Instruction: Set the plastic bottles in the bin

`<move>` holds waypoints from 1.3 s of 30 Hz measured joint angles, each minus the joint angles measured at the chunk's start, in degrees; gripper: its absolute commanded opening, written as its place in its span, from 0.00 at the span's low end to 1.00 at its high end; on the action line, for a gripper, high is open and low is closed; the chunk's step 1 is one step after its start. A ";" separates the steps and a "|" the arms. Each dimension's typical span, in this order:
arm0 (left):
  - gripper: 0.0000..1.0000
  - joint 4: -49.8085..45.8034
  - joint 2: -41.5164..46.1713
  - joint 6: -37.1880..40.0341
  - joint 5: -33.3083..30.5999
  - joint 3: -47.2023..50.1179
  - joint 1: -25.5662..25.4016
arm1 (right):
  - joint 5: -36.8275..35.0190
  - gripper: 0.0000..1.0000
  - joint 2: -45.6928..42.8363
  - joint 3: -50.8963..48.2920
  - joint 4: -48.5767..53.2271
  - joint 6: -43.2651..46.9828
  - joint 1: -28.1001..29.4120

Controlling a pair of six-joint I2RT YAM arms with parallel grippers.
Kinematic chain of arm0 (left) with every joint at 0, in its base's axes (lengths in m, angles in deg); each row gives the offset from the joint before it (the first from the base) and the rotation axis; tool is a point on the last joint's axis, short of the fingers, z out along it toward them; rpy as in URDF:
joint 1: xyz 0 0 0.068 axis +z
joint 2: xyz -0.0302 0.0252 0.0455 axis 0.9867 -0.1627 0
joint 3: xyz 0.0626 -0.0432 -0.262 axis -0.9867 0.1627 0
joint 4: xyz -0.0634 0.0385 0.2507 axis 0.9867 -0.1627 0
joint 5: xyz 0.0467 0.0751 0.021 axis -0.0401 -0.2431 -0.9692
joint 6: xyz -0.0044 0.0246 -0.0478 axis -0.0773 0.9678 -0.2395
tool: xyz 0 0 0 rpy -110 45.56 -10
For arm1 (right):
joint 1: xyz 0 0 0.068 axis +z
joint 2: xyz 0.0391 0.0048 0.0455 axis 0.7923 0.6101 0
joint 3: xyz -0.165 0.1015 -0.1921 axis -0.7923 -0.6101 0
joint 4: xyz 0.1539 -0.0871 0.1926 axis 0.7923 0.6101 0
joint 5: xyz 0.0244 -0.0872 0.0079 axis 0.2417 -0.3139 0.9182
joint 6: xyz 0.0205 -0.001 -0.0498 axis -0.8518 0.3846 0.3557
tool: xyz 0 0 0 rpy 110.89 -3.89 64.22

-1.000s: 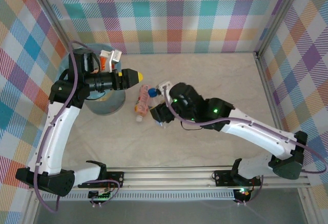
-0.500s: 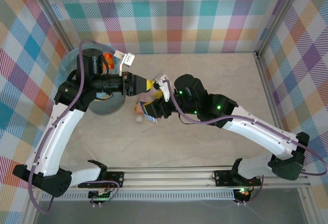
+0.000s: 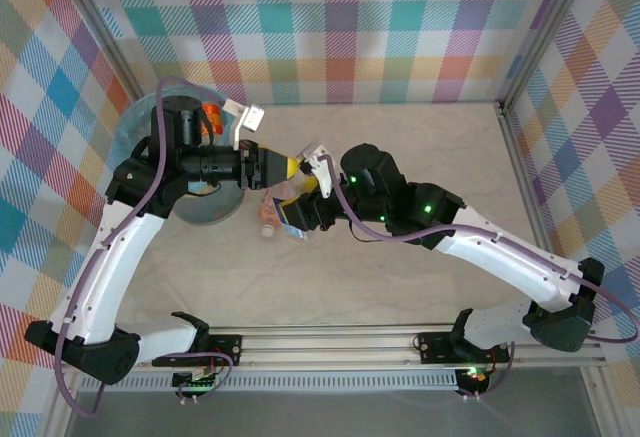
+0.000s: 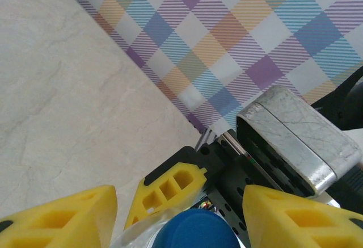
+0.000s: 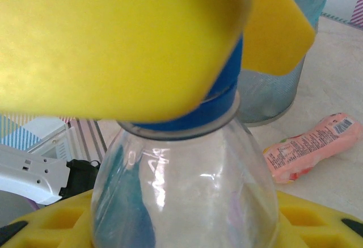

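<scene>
My right gripper [image 3: 298, 211] is shut on a clear bottle [image 5: 187, 185] with a blue cap [image 4: 198, 231], held off the table just right of the bin [image 3: 205, 205]. My left gripper [image 3: 284, 169] meets it from the left. Its yellow fingers [image 4: 57, 219] stand open on either side of the cap, a gap showing on one side. A pink bottle [image 3: 268, 219] lies on the table beside the bin; it is also in the right wrist view [image 5: 312, 146]. An orange bottle [image 3: 212, 117] sits inside the bin.
The bin stands at the left of the table against the checked wall [image 3: 60, 107]. Both arms cross the middle of the table near it. Open tabletop [image 3: 430, 147] stretches to the right and toward the back wall.
The left arm has shifted a little further to the right. The right gripper has carried the clear bottle up and left to meet it. Over the last half second little has moved.
</scene>
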 measured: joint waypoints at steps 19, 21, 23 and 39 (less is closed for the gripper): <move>0.00 3.21 3.30 -1.57 -10.54 -0.76 -1.51 | -2.62 0.94 -0.02 0.72 -1.55 -1.88 -0.11; 0.00 3.15 3.37 -2.47 -15.30 -2.34 -1.46 | -4.96 0.98 -0.02 0.72 -2.19 -2.36 -0.11; 0.00 2.73 3.19 -3.30 -20.11 -4.33 -1.46 | -7.37 0.98 -0.02 0.72 -3.19 -2.58 -0.11; 0.00 -9.77 -15.32 -3.32 -45.11 -34.16 23.34 | -15.89 0.98 -1.03 0.11 -10.10 -2.25 -0.11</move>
